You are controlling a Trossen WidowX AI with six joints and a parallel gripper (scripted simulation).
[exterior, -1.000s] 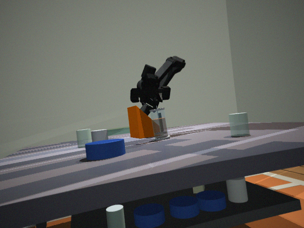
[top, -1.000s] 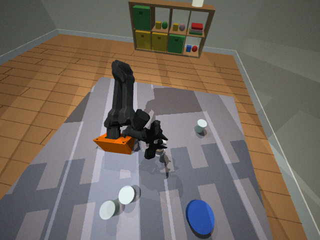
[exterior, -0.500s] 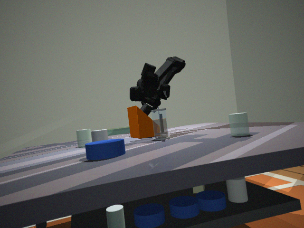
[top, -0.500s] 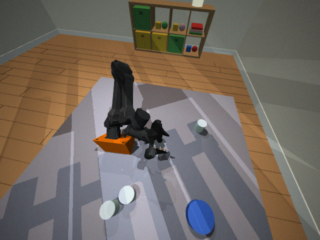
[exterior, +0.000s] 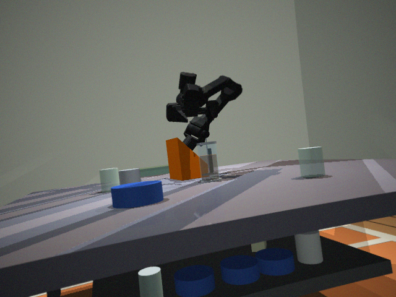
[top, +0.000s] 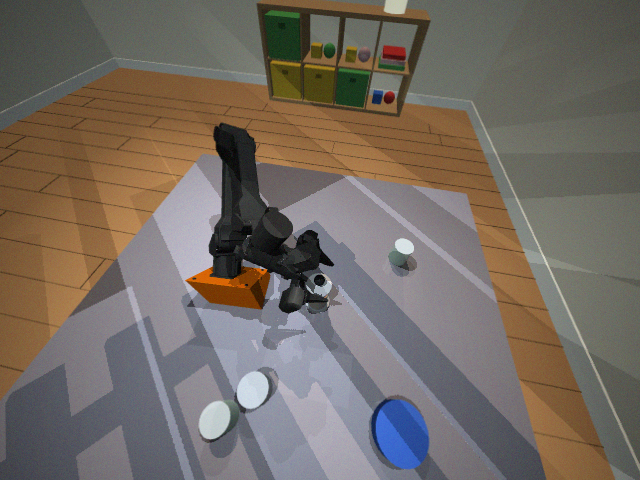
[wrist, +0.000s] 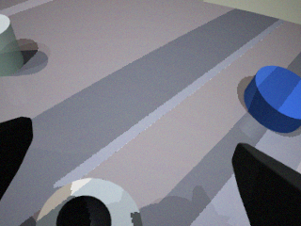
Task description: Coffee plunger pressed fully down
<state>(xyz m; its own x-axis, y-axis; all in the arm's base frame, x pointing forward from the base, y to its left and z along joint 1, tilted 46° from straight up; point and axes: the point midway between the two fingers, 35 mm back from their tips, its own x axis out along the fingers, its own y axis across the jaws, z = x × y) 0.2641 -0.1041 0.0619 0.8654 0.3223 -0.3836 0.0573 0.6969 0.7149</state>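
The glass coffee press [top: 316, 304] [exterior: 211, 160] stands upright on the grey table, just right of the arm's orange base [top: 230, 287] [exterior: 181, 159]. Its black plunger knob [top: 320, 280] [wrist: 83, 222] sits low on the round lid. My gripper [wrist: 135, 140] [exterior: 193, 139] is open wide and hangs above the press. In the wrist view the two dark fingers stand far apart at either side, clear of the knob, and the press lies low towards the left finger. Nothing is between the fingers.
A pale green cylinder [top: 402, 251] [exterior: 310, 161] [wrist: 7, 47] stands to the right. A blue disc [top: 400, 432] [exterior: 137, 193] [wrist: 277, 97] and two pale cylinders [top: 218, 419] [top: 253, 390] sit near the front edge. A shelf unit [top: 341, 56] stands at the wall.
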